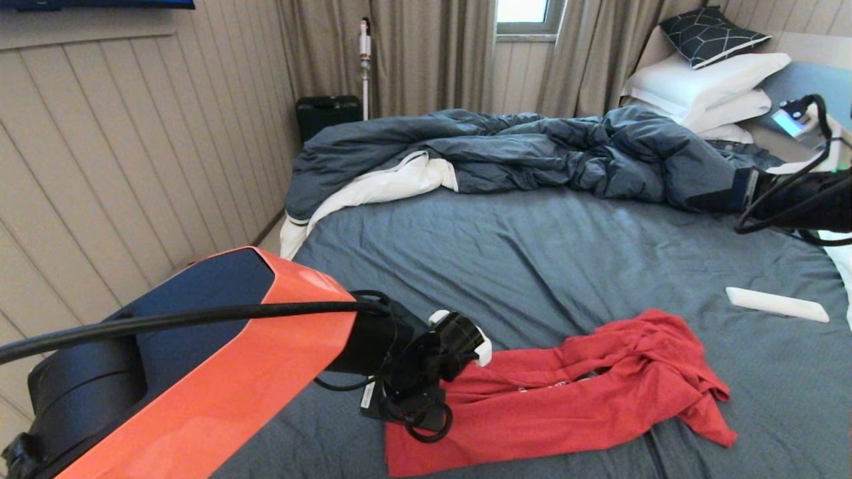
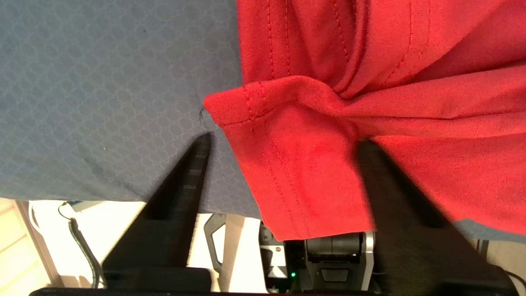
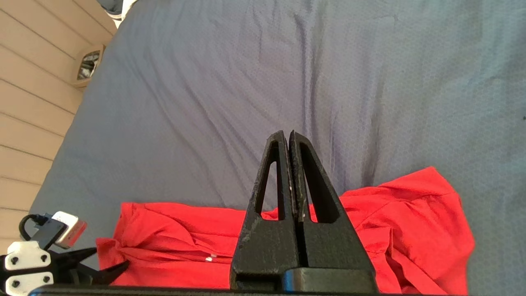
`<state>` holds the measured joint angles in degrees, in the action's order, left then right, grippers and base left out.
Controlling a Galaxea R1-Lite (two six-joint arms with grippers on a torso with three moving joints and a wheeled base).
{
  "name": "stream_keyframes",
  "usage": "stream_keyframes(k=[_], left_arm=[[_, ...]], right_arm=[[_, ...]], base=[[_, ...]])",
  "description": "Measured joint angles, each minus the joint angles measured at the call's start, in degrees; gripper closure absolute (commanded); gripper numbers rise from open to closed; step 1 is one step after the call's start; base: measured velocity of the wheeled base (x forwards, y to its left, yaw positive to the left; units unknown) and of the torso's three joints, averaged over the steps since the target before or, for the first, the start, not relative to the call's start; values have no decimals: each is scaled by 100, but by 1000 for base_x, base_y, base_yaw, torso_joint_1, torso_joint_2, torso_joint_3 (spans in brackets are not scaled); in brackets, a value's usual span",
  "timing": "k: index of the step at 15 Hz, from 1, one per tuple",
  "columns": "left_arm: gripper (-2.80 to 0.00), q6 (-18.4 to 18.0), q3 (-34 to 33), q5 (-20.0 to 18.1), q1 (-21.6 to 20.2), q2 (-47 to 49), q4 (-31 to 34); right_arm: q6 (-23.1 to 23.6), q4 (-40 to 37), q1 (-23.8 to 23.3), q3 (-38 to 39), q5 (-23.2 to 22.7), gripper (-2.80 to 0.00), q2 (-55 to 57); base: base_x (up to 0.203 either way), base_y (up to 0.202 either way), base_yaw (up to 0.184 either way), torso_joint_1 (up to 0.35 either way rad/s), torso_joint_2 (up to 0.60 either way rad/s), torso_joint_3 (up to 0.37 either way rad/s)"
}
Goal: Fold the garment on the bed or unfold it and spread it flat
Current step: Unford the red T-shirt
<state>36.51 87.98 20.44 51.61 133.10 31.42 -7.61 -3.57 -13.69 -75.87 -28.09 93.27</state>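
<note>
At lower left of the head view, we hold the left gripper [image 2: 283, 139] spread open astride a hemmed corner of the bunched garment [image 1: 586, 392], apparently to pinch it for spreading on the bed [image 1: 532, 253], while the right gripper [image 3: 289, 137], fingers pressed together and empty, waits at upper right.

A flat white bar-shaped object [image 1: 777, 305] is seen lying on the sheet toward the right side, its nature not discernible. A black case [image 1: 327, 114] is stood on the floor by the far wall with a white stick-like appliance [image 1: 365, 63] propped upright beside it, grey-beige curtains [image 1: 432, 56] are hung behind both, and a window [image 1: 527, 16] is partly visible between them. A dark patterned cushion [image 1: 712, 34] is set on top of the white pillow stack, and the left wall [image 1: 133, 146] is clad in beige panelling.
</note>
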Motion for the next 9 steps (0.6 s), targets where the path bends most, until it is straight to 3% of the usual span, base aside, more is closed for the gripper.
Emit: stream_keyframes(k=[9], left_arm=[[0,-90,-7,-24,59,-9,-45]], right_arm=[[-62,8,-135,-33,-127,0,-61]], base=[[0,0,0,0,0,0]])
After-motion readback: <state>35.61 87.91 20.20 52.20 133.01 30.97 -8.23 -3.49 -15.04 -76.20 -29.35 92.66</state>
